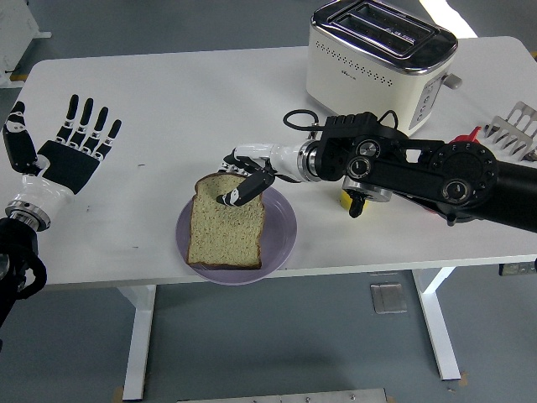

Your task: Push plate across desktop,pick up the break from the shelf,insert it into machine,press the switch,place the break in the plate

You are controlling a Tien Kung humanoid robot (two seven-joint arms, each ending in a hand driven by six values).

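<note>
Bread [225, 231] on purple plate [282, 237], white table [185, 109] (grey floor); right fingers [237, 193] touch it, left fingers [84, 117] wide.

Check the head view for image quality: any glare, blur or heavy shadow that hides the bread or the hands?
Head view: sharp and evenly lit. The bread on the purple plate shows crumb texture clearly. Mild sheen on the toaster top, nothing washed out. Only soft shadows under the right hand; the left hand is crisp and fully visible at the left edge.
</note>
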